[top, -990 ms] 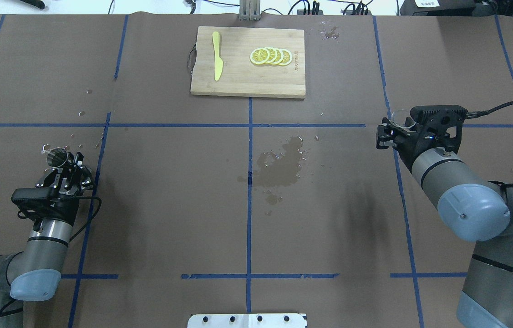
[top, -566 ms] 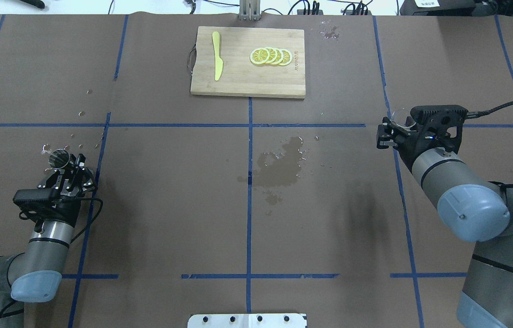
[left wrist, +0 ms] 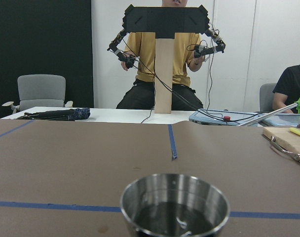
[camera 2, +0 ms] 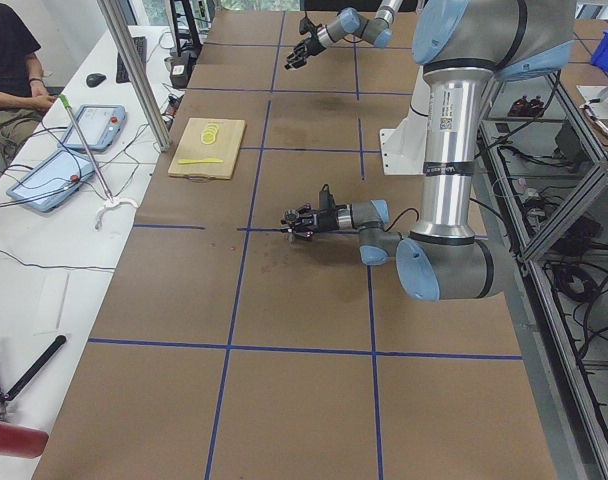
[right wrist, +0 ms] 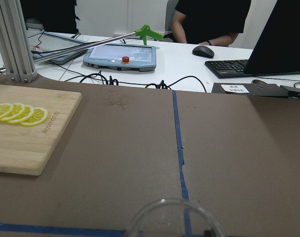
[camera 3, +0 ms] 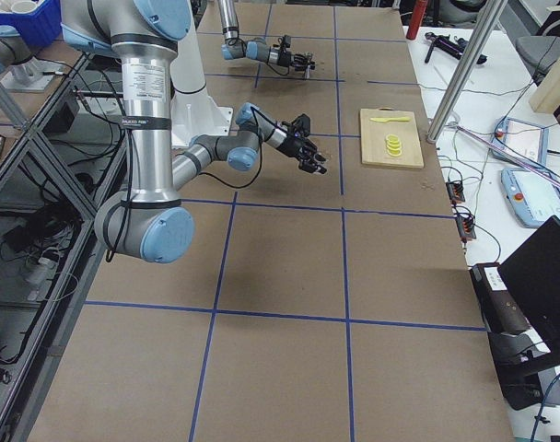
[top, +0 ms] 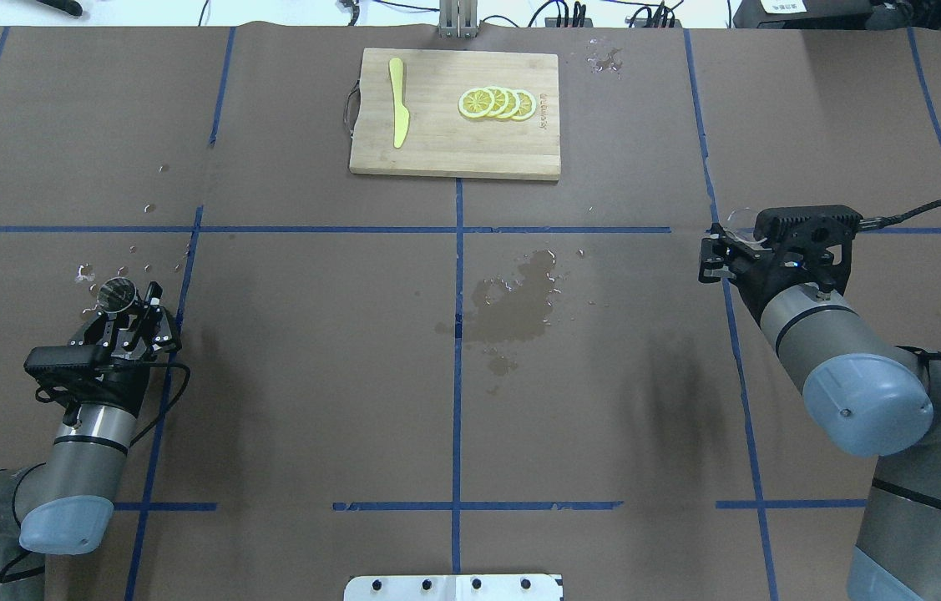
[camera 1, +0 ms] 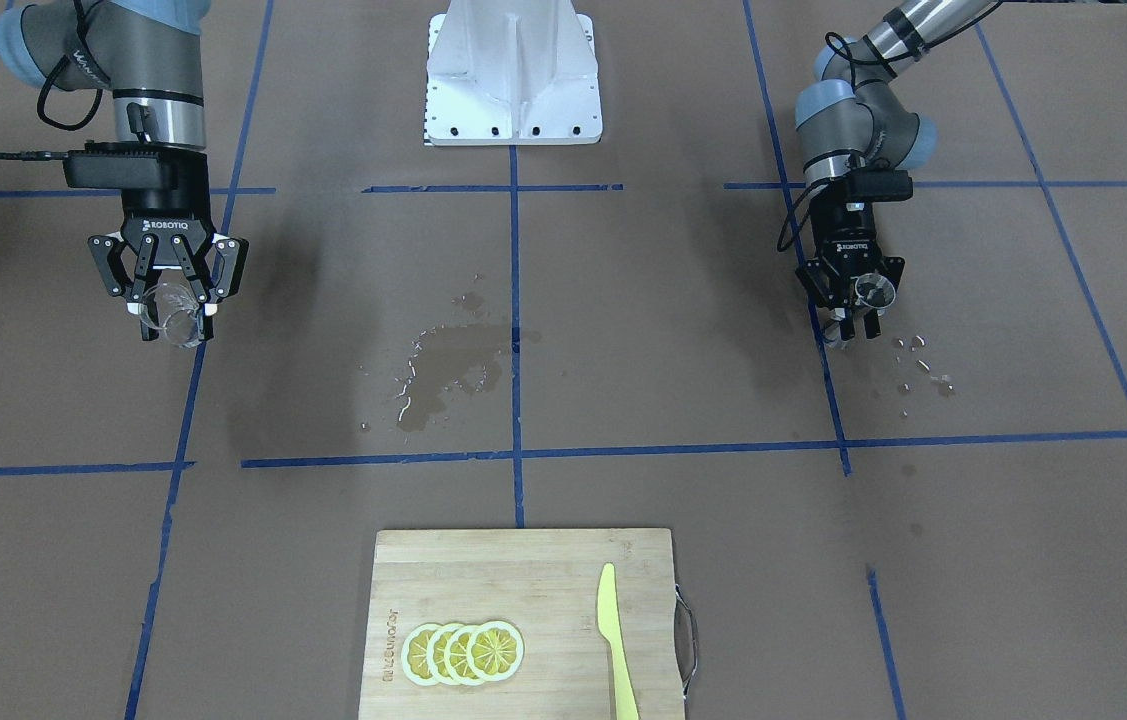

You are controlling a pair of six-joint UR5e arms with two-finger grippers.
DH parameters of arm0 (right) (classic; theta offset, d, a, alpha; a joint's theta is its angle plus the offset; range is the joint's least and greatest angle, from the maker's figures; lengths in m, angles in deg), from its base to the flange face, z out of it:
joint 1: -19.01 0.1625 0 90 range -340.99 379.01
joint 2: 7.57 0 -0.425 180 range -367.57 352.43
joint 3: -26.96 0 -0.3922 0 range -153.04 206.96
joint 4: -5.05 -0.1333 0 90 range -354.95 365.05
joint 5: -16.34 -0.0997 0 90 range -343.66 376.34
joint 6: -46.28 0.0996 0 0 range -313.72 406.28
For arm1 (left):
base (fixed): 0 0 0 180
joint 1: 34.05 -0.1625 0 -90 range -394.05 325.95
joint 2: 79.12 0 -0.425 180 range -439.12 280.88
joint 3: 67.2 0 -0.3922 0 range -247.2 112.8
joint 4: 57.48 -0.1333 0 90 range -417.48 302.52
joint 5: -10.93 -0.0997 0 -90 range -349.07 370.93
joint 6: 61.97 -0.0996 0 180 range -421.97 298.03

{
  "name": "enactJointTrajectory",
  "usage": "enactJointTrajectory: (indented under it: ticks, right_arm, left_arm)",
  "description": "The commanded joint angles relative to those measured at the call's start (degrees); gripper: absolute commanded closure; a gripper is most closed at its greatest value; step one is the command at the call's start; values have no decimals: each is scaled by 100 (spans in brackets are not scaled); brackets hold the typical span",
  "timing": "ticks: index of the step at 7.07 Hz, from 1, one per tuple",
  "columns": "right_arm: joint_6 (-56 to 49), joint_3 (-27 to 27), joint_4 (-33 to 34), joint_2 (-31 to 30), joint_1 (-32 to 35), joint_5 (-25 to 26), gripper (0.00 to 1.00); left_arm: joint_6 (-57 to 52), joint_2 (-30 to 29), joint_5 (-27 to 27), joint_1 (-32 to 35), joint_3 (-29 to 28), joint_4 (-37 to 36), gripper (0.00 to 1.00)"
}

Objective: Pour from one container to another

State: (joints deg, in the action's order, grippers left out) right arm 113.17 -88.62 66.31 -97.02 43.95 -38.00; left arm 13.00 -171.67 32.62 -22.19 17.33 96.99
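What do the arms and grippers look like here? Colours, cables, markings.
The left arm and right arm are silver-grey tubes with pale blue joint caps. The left gripper and right gripper are black two-finger linkages; the right reads ROBOTIQ in white. Each wrist carries a black camera box fed by a black cable.

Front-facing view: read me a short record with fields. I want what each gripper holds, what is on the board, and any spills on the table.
left gripper: shut on the small silver stainless-steel hourglass jigger
right gripper: shut on the small clear glass cup
containers: far apart, at opposite sides
wooden cutting board: four overlapping lemon slices and a yellow plastic knife
spills: wet patch in the centre; droplets beside the jigger
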Motion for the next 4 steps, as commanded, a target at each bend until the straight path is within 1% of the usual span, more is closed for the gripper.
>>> enactJointTrajectory:
  ticks: [1,2,4]
  right_arm:
    - [0,1,0,-73,-77,107,100]
    - [0,1,0,-64,-86,116,100]
    - [0,18,0,-64,-130,169,100]
  left_arm:
    - [-9,9,107,9,29,39,4]
    - [-9,17,151,17,29,65,0]
    - [-17,61,370,18,186,65,0]
